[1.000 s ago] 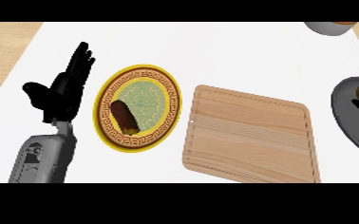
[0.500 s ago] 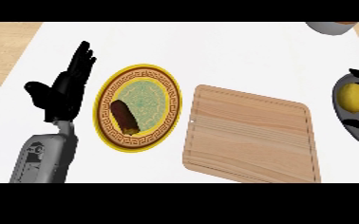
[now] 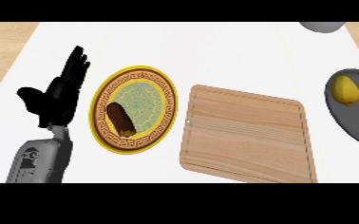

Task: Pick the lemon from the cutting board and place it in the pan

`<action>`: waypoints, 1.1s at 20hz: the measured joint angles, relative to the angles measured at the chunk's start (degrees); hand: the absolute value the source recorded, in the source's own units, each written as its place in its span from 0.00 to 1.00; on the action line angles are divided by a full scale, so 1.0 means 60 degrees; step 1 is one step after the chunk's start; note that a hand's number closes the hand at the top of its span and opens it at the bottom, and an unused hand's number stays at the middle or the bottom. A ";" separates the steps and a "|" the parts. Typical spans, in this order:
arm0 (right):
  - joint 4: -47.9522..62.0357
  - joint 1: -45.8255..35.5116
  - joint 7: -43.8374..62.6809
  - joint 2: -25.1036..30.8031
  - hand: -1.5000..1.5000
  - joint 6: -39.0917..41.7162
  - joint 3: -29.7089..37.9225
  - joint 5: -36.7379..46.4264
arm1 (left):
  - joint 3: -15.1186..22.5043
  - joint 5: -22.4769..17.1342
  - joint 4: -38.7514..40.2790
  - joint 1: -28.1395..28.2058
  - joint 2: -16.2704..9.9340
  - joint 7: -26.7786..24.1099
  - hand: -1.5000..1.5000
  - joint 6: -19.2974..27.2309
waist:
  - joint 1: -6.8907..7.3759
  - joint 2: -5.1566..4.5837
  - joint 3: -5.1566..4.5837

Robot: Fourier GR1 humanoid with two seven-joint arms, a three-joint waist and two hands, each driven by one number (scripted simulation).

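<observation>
The yellow lemon (image 3: 343,89) lies inside the grey pan (image 3: 339,110), which is cut off by the right edge of the head view. A bare wooden cutting board (image 3: 244,135) lies in the middle, nothing on it. My left hand (image 3: 59,92) rests open at the left, fingers pointing up, beside the plate. My right hand does not show anywhere.
A yellow patterned plate (image 3: 133,106) holding a dark brown elongated item (image 3: 120,118) sits between my left hand and the board. A grey vessel (image 3: 323,26) pokes in at the top right corner. The wooden floor shows past the counter's left edge.
The lemon came into sight in the pan at the right edge and now lies there uncovered. The dark shape over the pan is gone. My left hand has not moved.
</observation>
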State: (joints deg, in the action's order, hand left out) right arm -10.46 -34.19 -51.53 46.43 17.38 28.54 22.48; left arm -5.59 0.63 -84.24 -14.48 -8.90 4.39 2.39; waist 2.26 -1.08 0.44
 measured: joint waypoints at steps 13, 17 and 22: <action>-0.0382 0.1555 0.0307 0.1673 0.00 0.2259 0.0281 -0.1015 | -0.0421 -0.0115 -0.0077 0.0374 -0.0243 0.0023 0.50 0.0074 | -0.0629 0.0206 0.0001; -0.0729 0.2089 0.0374 0.1993 0.00 0.2535 0.0290 -0.1347 | -0.0449 -0.0117 -0.0078 0.0507 -0.0215 -0.0022 0.50 0.0105 | -0.0773 0.0242 0.0004; -0.1282 0.2813 0.0346 0.2123 0.00 0.2660 0.0067 -0.1607 | -0.0474 -0.0094 -0.0128 0.0526 -0.0261 -0.0004 0.50 0.0120 | -0.0836 0.0261 0.0002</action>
